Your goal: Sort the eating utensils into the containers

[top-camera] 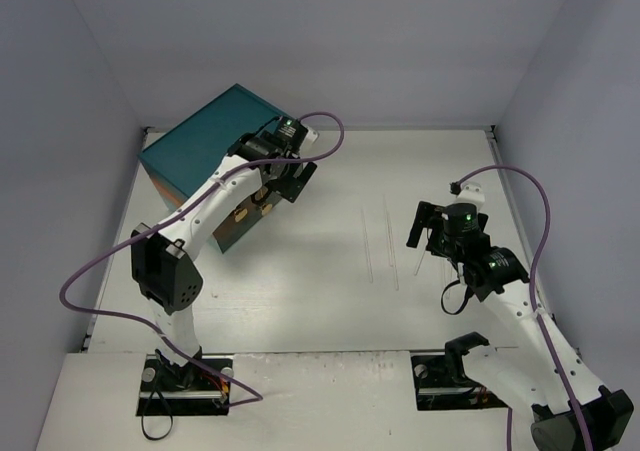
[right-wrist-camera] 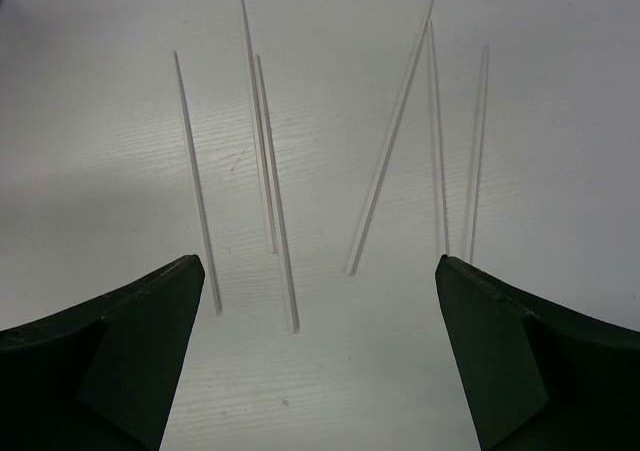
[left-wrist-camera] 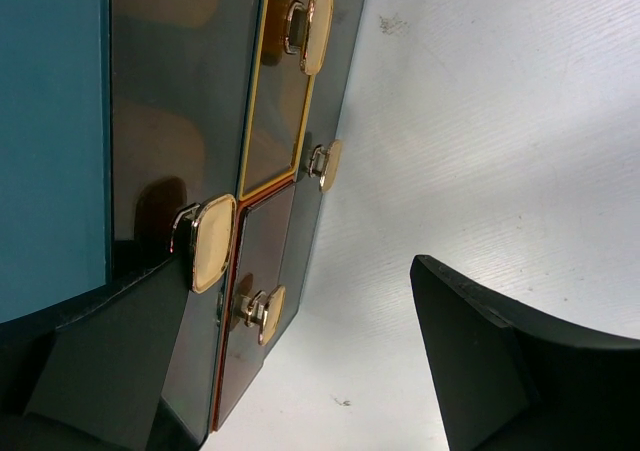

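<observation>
The teal chest (top-camera: 200, 141) stands at the back left, its dark orange-brown drawer fronts (left-wrist-camera: 275, 81) shut, each with a small gold knob (left-wrist-camera: 213, 243). My left gripper (top-camera: 281, 185) is open and empty right in front of those drawer fronts; in the left wrist view it (left-wrist-camera: 300, 371) has one finger by the chest and one over the table. My right gripper (top-camera: 424, 239) is open and empty well above the table, near several thin clear sticks (right-wrist-camera: 275, 191), which also show in the top view (top-camera: 385, 233). No coloured spoons, forks or knives are in view.
White table with grey walls at the back and both sides. The chest sits turned at an angle near the left wall. Purple cables loop from both arms.
</observation>
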`<state>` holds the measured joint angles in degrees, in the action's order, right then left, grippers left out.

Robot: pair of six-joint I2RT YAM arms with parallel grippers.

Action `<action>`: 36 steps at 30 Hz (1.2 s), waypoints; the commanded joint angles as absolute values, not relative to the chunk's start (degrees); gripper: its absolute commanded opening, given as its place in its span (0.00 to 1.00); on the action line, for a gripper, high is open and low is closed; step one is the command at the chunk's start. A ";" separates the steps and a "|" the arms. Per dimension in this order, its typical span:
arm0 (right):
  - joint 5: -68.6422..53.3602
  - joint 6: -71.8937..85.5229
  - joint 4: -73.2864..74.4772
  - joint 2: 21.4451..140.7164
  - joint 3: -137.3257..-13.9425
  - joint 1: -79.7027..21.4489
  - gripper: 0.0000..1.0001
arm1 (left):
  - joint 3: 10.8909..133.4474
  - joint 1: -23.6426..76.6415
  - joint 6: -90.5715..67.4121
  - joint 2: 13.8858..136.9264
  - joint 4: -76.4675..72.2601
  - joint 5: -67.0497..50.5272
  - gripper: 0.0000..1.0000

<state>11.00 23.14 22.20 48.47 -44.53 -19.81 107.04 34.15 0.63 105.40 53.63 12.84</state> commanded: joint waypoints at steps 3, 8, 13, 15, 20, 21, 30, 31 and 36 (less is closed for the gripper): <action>11.07 23.74 20.83 48.66 -44.91 -19.51 0.99 | 107.91 37.48 -3.73 101.01 53.33 5.81 0.88; 11.16 23.82 20.90 49.55 -45.02 -19.51 0.99 | 109.74 41.68 -4.97 99.95 54.44 7.39 0.88; 11.16 24.08 20.83 50.27 -45.06 -19.54 0.99 | 110.00 43.51 -5.13 97.56 55.10 13.15 0.88; 11.16 24.01 20.76 50.42 -45.00 -19.52 0.99 | 110.20 43.43 -4.79 96.67 55.21 16.40 0.88; 11.16 23.94 20.74 51.36 -45.15 -19.51 0.99 | 113.41 43.54 -3.87 96.03 55.05 17.43 0.88; 11.12 23.91 20.74 51.57 -45.18 -19.51 0.99 | 114.11 43.61 -3.74 95.96 55.00 16.99 0.88; 11.16 23.99 20.74 51.33 -45.18 -19.51 1.00 | 113.65 42.11 -3.33 97.11 55.11 16.37 0.88; 11.25 23.99 20.74 51.24 -45.18 -19.51 1.00 | 112.86 41.75 -3.60 97.73 55.11 15.39 0.88; 11.25 24.22 20.74 50.55 -45.00 -19.51 1.00 | 111.24 40.62 -4.48 99.55 54.98 13.32 0.88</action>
<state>11.00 23.82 22.20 51.25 -44.53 -19.81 111.69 41.69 -3.57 99.11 56.42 14.71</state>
